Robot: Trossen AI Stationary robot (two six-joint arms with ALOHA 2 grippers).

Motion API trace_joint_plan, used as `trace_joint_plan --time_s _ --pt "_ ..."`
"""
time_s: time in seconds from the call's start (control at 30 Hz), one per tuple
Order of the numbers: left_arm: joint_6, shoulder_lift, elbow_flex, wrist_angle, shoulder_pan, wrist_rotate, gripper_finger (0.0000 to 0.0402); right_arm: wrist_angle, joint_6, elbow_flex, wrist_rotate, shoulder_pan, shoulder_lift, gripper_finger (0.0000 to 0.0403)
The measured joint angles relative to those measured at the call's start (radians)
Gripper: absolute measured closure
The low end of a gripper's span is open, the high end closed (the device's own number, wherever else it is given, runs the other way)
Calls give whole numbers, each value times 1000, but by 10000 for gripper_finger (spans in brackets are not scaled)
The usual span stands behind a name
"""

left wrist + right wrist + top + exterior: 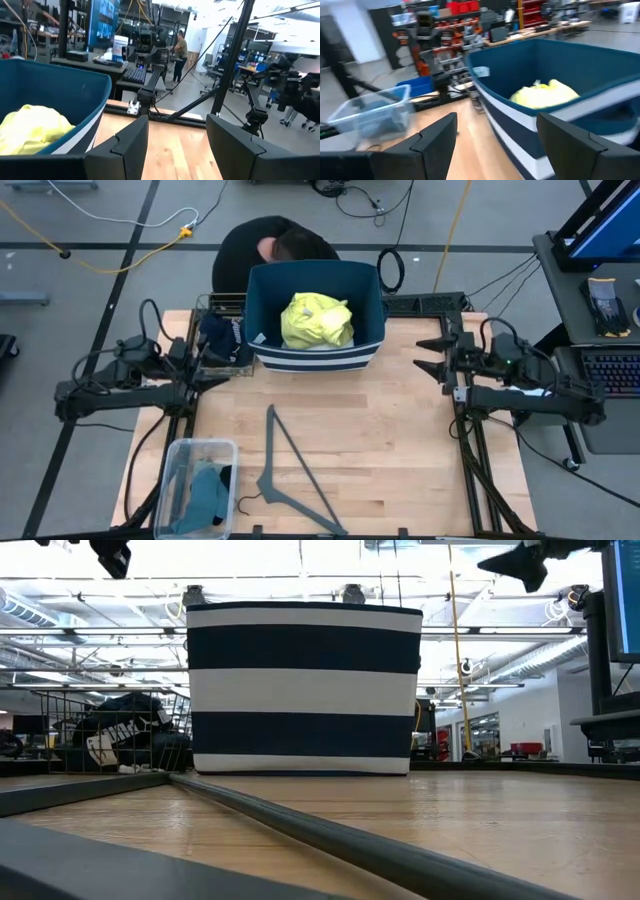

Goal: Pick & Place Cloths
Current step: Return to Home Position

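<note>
Left pincer (177,131) wide apart, empty; right pincer (496,131) same; both flank blue bin (315,356) holding yellow cloth (317,320).

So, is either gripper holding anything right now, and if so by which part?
Nothing is held. The left gripper and the right gripper are both open, with nothing between their fingers. The yellow cloth lies in the blue bin.
</note>
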Motion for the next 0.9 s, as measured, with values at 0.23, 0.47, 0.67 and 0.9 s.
trace_joint_plan --time_s 0.23,0.47,0.67,0.9 --pt "-2 -49 -95 31 0 0 201 -31 8 -47 72 0 -63 135" --pt "-23 -54 -185 143 0 -14 201 -31 1 -106 76 0 -116 135" --pt "-68 -54 -258 211 -6 -84 201 1 2 -159 75 0 -160 135" --pt "-58 -54 -296 220 -81 -153 201 -2 10 -183 78 0 -198 135"
